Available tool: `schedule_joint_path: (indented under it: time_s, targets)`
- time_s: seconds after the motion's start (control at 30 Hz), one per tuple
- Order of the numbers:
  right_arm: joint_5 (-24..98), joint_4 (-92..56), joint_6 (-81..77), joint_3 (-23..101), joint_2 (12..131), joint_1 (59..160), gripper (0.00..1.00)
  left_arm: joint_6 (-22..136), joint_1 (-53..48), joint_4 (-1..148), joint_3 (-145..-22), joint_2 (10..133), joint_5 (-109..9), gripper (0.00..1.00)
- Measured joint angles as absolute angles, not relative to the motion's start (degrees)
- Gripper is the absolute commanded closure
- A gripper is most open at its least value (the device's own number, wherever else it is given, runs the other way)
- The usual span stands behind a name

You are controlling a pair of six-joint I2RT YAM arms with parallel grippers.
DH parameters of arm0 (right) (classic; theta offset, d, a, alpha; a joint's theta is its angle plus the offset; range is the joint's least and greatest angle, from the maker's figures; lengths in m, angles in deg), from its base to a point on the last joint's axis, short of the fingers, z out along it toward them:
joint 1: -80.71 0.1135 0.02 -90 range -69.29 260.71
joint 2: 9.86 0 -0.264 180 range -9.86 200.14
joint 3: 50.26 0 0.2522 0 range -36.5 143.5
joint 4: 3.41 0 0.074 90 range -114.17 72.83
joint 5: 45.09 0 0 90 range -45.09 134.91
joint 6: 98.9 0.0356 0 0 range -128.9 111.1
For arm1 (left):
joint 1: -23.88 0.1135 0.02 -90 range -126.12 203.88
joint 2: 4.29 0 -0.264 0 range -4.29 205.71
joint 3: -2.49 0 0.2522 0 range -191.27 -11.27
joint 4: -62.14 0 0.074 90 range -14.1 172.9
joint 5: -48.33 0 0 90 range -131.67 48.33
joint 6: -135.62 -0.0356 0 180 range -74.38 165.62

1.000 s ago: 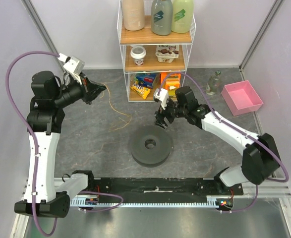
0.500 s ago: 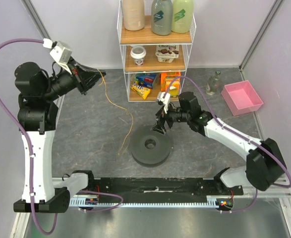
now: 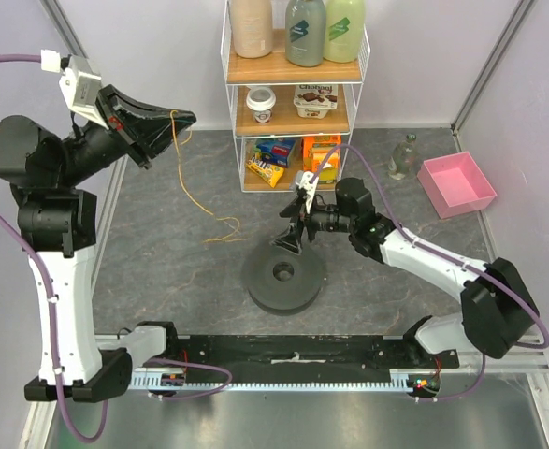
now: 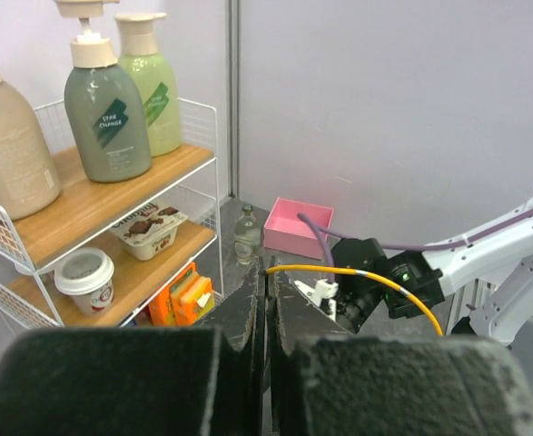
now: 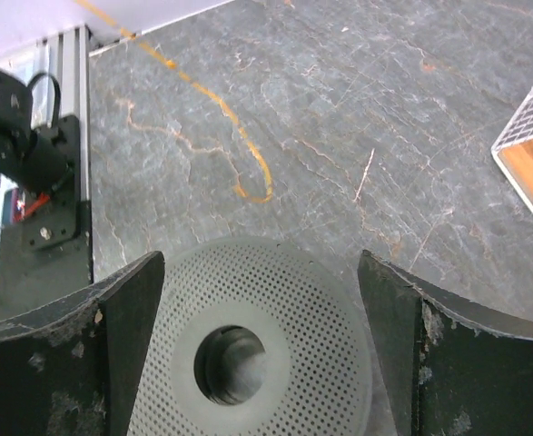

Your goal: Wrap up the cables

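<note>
The left gripper (image 3: 183,120) sits high at about 10 o'clock from the spool (image 3: 265,285), its arm reared up against the left wall. A second ago it was lower and nearer the middle of the table (image 3: 162,253); it has since climbed and swung out towards the left. In the left wrist view its jaws are pressed together (image 4: 267,272), pinching the thin yellow-orange wire (image 4: 357,272), which leaves the tips and curves away to 3 o'clock.

From above, the wire (image 3: 186,195) hangs from that gripper, runs down towards 5 o'clock and ends in a loose bend on the table just short of the spool, at its 10 o'clock side. The strand is drawn up longer than before. Half a second ago its lower part lay close by the spool's left rim; the bend now lies a little farther off.

The dark grey spool lies flat at the table's centre, where it was. The right wrist view shows its dotted top face (image 5: 320,309) and centre hole, with the wire's bend (image 5: 248,173) on the stone at 12 o'clock from it, apart from the rim.

The right gripper (image 3: 291,241) hovers at the spool's 12 o'clock edge, having come up and in from beside the shelf rack (image 3: 297,108). Its jaws (image 5: 259,263) are spread wide, wider than before, with nothing between them but the spool below. The pink tray (image 3: 456,184) stays at 2 o'clock.
</note>
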State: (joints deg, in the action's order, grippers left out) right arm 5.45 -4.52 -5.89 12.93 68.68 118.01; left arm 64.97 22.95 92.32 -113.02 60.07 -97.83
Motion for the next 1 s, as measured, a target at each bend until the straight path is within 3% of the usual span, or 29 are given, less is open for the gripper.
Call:
schedule_joint_path:
  time_s: [0.27, 0.83, 0.93, 1.0]
  targets:
    - [8.2, 6.5, 7.5, 11.0, 71.2, 121.2, 0.02, 70.9, 23.0, 87.2, -114.8, 62.4, -98.7, 0.98]
    - [7.4, 18.3, 8.4, 7.9, 73.2, 128.5, 0.02, 78.3, 23.0, 82.0, -118.3, 63.9, -99.1, 0.99]
    - [9.0, 19.9, 9.4, 7.7, 74.3, 129.7, 0.05, 78.9, 23.0, 81.4, -118.8, 63.9, -99.1, 0.98]
    - [11.2, 20.7, 9.9, 7.7, 75.4, 129.7, 0.14, 79.3, 23.0, 81.2, -119.0, 63.9, -99.2, 0.98]
